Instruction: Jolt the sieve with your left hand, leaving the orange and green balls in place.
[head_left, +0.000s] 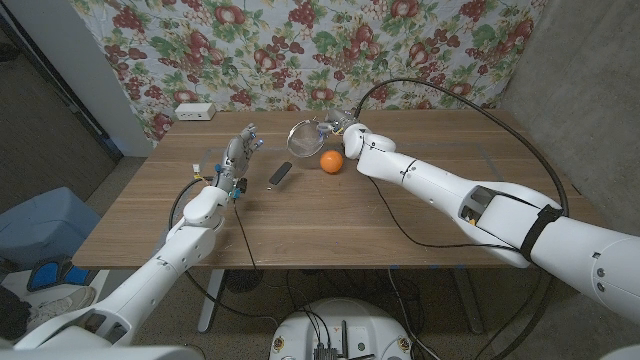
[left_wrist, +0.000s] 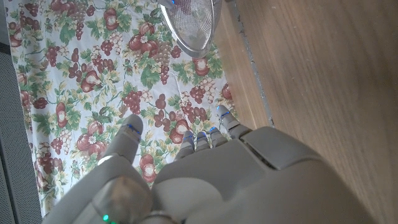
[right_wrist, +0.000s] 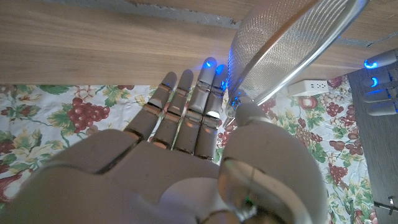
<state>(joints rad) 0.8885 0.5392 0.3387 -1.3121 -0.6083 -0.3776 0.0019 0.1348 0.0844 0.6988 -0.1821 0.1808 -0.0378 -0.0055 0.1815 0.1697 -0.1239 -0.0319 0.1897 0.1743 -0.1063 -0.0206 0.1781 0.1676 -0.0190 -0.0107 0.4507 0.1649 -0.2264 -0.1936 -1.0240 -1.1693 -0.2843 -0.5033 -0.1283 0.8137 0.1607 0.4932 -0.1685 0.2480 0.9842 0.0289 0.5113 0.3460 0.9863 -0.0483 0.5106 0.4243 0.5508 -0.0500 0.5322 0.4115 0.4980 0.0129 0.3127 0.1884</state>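
While the left hand (head_left: 238, 155) waits with fingers apart and holding nothing, the sieve (head_left: 303, 131) stands tilted just beyond it, propped by the right hand (head_left: 345, 128). An orange ball (head_left: 331, 161) sits beside. Thin wire mesh looks light and springy; tap its stiffer metal rim.

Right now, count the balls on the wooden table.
1: the round orange ball lies just in front of the metal mesh sieve. Others may hide behind the right hand.
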